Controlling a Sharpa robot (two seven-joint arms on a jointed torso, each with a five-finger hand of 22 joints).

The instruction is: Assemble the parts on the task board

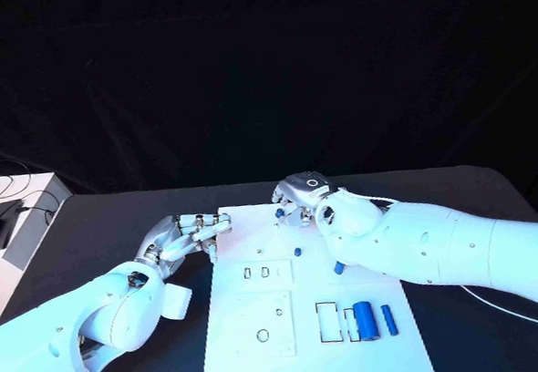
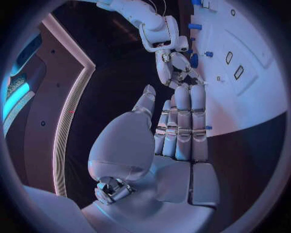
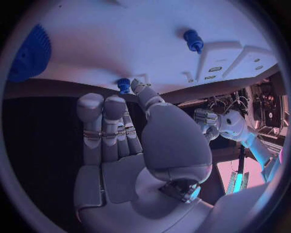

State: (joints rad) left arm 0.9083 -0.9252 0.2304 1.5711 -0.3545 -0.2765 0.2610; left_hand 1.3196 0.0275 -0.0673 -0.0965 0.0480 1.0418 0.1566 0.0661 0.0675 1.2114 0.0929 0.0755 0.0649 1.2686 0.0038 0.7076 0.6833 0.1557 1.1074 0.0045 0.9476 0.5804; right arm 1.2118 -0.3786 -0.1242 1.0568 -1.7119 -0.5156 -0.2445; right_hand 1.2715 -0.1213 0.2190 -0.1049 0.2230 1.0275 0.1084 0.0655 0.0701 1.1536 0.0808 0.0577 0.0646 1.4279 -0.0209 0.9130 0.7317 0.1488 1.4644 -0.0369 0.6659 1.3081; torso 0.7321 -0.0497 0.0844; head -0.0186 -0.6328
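The left hand (image 1: 193,233), flat and holding nothing, hovers over the task board's (image 1: 370,357) left edge, while the empty right hand (image 1: 300,197) reaches toward a small blue peg (image 3: 123,85) at its far edge.

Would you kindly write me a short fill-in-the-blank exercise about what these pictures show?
1. The task board is ____ in colour.
2. The left hand is at the board's ____ edge in the head view.
3. The two long cylinders near the board's front are ____ in colour.
4. The right hand is at the board's ____ edge from the robot.

Missing words: white; left; blue; far
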